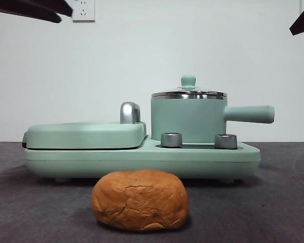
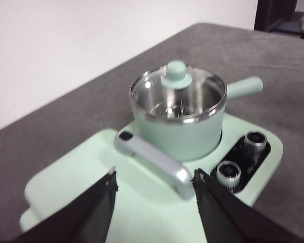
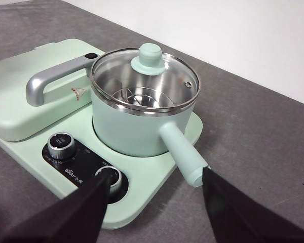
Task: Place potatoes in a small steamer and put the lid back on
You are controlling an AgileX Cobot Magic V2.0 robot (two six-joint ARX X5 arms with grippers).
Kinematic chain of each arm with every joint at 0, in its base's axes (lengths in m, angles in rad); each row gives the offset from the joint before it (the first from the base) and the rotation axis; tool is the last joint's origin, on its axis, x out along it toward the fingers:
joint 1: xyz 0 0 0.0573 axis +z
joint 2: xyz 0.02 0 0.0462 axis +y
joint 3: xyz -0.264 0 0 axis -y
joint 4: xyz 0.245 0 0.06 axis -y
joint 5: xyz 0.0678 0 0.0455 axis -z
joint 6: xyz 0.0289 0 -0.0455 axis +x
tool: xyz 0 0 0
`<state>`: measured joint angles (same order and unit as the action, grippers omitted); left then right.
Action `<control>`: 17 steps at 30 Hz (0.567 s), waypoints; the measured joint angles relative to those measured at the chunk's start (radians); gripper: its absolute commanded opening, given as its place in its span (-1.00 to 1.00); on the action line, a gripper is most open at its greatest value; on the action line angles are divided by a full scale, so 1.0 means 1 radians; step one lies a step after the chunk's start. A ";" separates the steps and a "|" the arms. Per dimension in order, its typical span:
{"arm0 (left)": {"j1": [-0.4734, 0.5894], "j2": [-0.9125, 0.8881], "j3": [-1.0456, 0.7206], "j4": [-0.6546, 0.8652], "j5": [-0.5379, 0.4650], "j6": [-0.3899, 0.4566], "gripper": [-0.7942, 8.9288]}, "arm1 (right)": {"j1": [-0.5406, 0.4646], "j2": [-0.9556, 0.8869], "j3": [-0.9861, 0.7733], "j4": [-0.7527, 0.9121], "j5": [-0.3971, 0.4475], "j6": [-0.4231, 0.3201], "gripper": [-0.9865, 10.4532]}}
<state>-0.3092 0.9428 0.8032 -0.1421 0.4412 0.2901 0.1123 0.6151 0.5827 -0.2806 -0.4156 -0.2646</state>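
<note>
Potato (image 1: 140, 199): orange-brown loaf-like lump w/ cracked, wrinkled skin, lying on the grey counter (image 1: 283, 202) in front of the mint-green cooker base (image 1: 142, 162), apart from it. Steamer (image 1: 188, 120) sits on the base's right half, straight green handle pointing right; lid (image 1: 189, 93) on top, steel rim, small green knob. Closed griddle cover (image 1: 86, 134) w/ chrome handle (image 1: 129, 112) beside it.

Front view alone shows the potato and only dark arm tips at both top corners. Wrist views show through the glass lid: shiny steel inside w/ a wire rack. Left gripper (image 2: 154, 183) fingers part open, high up and well left of the griddle handle; right gripper (image 3: 156, 182) fingers part open, empty, high up and well away from the steamer handle's end and two knobs (image 3: 61, 144).
</note>
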 measured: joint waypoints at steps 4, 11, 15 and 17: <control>-0.047 0.063 0.000 0.100 -0.040 -0.036 -0.33 | 0.000 0.000 0.000 0.000 0.000 0.008 -0.31; -0.146 0.214 0.046 0.235 -0.127 -0.084 -0.33 | 0.000 0.000 0.000 0.000 0.001 0.031 -0.31; -0.189 0.309 0.098 0.292 -0.131 -0.094 -0.33 | 0.000 0.000 0.000 0.000 0.001 0.034 -0.31; -0.208 0.367 0.137 0.296 -0.131 -0.096 -0.33 | 0.000 0.000 0.000 0.000 0.001 0.034 -0.31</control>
<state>-0.5175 1.3102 0.9401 0.1539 0.3099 0.1940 0.1123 0.6151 0.5827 -0.2806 -0.4149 -0.2302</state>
